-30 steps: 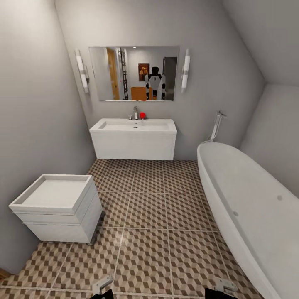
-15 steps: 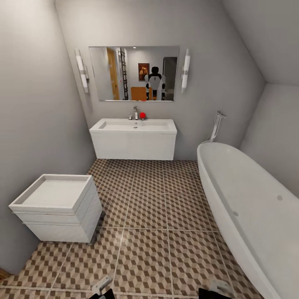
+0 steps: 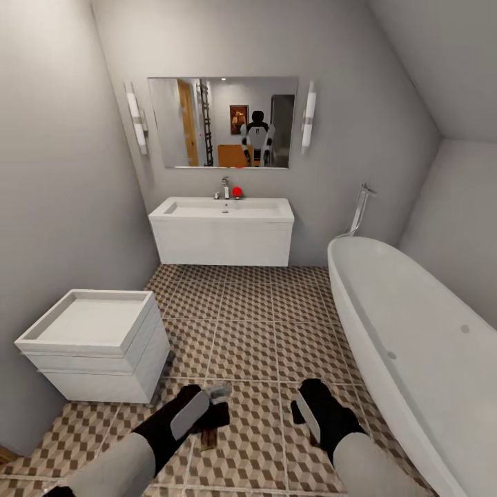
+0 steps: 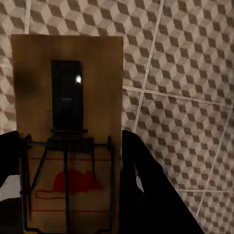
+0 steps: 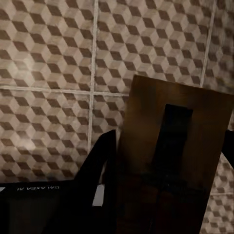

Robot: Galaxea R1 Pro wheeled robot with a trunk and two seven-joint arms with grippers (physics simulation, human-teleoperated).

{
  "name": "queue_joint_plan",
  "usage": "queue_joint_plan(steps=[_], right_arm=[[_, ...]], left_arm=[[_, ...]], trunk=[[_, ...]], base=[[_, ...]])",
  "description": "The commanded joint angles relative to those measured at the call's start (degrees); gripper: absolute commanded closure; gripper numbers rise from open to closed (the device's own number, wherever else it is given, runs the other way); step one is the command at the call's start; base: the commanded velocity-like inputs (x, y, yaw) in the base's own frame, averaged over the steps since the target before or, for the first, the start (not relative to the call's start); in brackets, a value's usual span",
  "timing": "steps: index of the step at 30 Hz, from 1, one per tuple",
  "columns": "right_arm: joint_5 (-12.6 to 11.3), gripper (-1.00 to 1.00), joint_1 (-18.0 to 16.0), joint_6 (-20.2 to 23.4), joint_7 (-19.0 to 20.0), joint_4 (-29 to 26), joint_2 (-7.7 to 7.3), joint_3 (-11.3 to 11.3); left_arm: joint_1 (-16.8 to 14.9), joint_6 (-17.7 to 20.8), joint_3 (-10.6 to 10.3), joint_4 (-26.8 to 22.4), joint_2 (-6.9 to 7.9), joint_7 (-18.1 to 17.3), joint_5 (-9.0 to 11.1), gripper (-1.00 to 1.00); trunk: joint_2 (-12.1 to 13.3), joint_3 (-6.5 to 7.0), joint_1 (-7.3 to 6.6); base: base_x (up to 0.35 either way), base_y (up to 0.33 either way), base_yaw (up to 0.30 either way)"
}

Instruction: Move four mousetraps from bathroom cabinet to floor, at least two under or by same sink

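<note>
Nearest, both arms reach out low over the floor (image 3: 241,331), each carrying a trap. The left gripper (image 4: 70,161) has its jaws closed on the long edges of a trap (image 4: 68,131), fingers (image 4: 146,180) dark on either side of the board; the wire spring and red mouse print face the wrist camera. In the head view this trap (image 3: 209,435) pokes out below the left gripper (image 3: 210,411), above the tiles, not yet resting on them as far as I can judge. The right gripper (image 5: 165,195) likewise clamps a second trap (image 5: 170,170) by its sides; from the head, that gripper (image 3: 304,407) hides its board. These boards look light, stiff and thin, so an edge grip suits them, kept clear of the sprung wire, which could snap if knocked; dropped flat they should stay put. Further off stands a low white unit (image 3: 96,345) at left and a bathtub (image 3: 414,345) at right. Farthest, the sink (image 3: 222,228) hangs on the back wall under a mirror (image 3: 222,122), well apart from both traps, so a drive forward seems needed.
</note>
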Motion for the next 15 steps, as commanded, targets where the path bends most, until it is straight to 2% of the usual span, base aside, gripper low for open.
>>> queue_joint_plan(steps=[1, 2, 3, 4, 5, 7, 8, 9, 10, 12, 15], right_arm=[[0.3, 1.00, -3.4, 1.3, -0.3, 1.0, 0.01, 0.1], [0.4, 1.00, -8.9, 2.0, -0.5, 5.0, 0.01, 0.1], [-0.2, 1.00, -14.6, 0.8, -0.7, 9.9, 0.01, 0.1], [-1.5, 1.00, -19.2, -1.0, -0.8, 13.1, 0.01, 0.1], [-2.1, 1.00, -21.1, -1.8, -0.8, 14.2, 0.01, 0.1], [-4.0, 1.00, -26.1, -3.1, -1.2, 16.5, 0.01, 0.1], [-4.6, 1.00, -28.0, -3.3, -1.3, 17.1, 0.01, 0.1], [-4.8, 1.00, -28.7, -3.4, -1.3, 17.3, 0.01, 0.1], [-5.2, 1.00, -29.8, -3.6, -1.4, 17.6, 0.01, 0.0], [-5.5, 1.00, -30.7, -4.0, -1.4, 17.8, 0.01, 0.0], [-5.7, 1.00, -31.2, -5.0, -1.5, 18.0, 0.01, 0.0]], left_arm=[[-3.3, 1.6, 1.8, -0.8, 0.30, 1.7, 0.3, 1.00], [-7.2, 4.3, 5.3, -0.8, 0.68, 3.5, 0.0, 1.00], [-11.1, 6.4, 7.8, 0.1, 1.34, 4.6, -0.5, 1.00], [-14.1, 7.7, 9.4, 0.7, 2.30, 5.3, -1.5, 1.00], [-15.3, 8.2, 10.0, 1.0, 2.74, 5.6, -2.1, 1.00], [-18.5, 9.4, 11.3, 1.5, 3.63, 6.2, -6.5, 1.00], [-19.5, 9.6, 11.7, 1.6, 3.45, 6.3, -9.3, 1.00], [-19.9, 9.6, 11.8, 1.7, 3.22, 6.3, -10.6, 1.00], [-20.4, 9.1, 12.0, 1.7, 2.70, 6.2, -13.0, 1.00], [-20.9, 7.4, 12.2, 1.8, 2.21, 5.7, -15.3, 1.00], [-21.1, 5.2, 12.3, 1.8, 2.12, 3.8, -16.8, 1.00]], trunk=[[-0.1, -0.09, 0.02], [-0.1, -0.09, 0.02], [-0.1, -0.09, 0.02], [-0.1, -0.09, 0.02], [-0.1, -0.09, 0.02], [-0.1, -0.09, 0.02], [-0.1, -0.09, 0.02], [-0.1, -0.09, 0.02], [-0.1, -0.09, 0.02], [-0.1, -0.09, 0.02], [-0.1, -0.09, 0.02]], base=[[0.000, 0.000, 0.000], [0.000, 0.000, 0.000], [0.000, 0.000, 0.000], [0.000, 0.000, 0.000], [0.000, 0.000, 0.000], [0.000, 0.000, 0.000], [0.000, 0.000, 0.000], [0.000, 0.000, 0.000], [0.000, 0.000, 0.000], [0.000, 0.000, 0.000], [0.000, 0.000, 0.000]])
